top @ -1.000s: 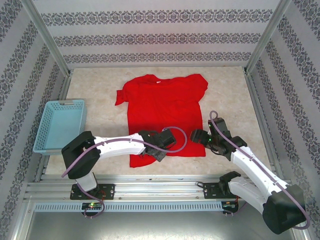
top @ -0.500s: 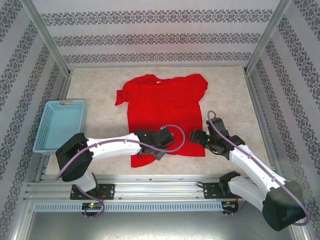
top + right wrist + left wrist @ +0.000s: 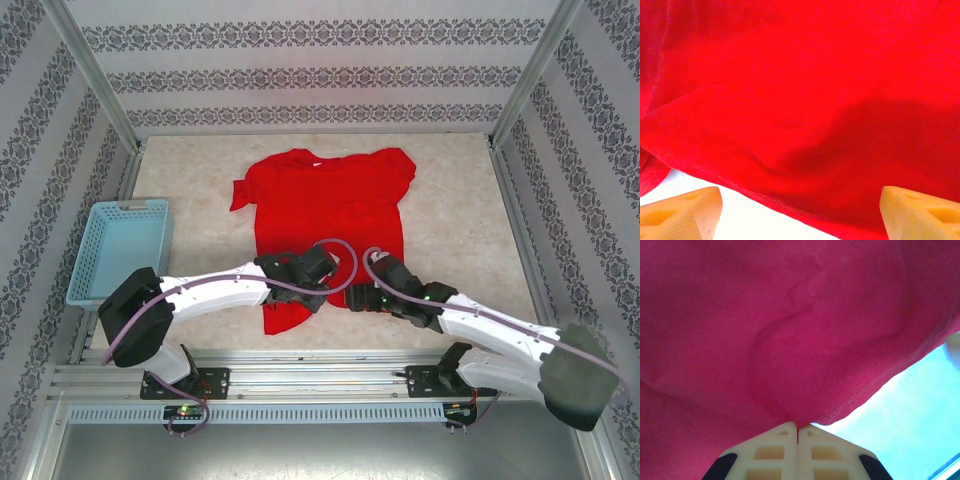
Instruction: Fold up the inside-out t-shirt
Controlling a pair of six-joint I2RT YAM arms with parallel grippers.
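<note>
The inside-out t-shirt [image 3: 325, 205] is bright red and lies spread on the table, collar at the far side. My left gripper [image 3: 312, 296] is over its near hem. In the left wrist view the left gripper [image 3: 798, 426] is shut on a pinch of the t-shirt [image 3: 790, 330] right at the hem, and the cloth rises away from the fingertips. My right gripper [image 3: 358, 298] sits close beside it at the same hem. In the right wrist view the right gripper [image 3: 800, 202] is open, its fingers [image 3: 682, 212] wide apart, with the hem of the t-shirt [image 3: 805, 100] between and just ahead of them.
A light blue mesh basket [image 3: 120, 250] stands at the left edge of the table [image 3: 460, 200]. Metal frame posts and patterned walls close in the sides and back. Both arms lie low across the near edge, their wrists almost touching.
The left gripper closed on the hem and drew slightly left and away. The right arm swung left from the shirt's right edge to the near hem beside the left gripper.
</note>
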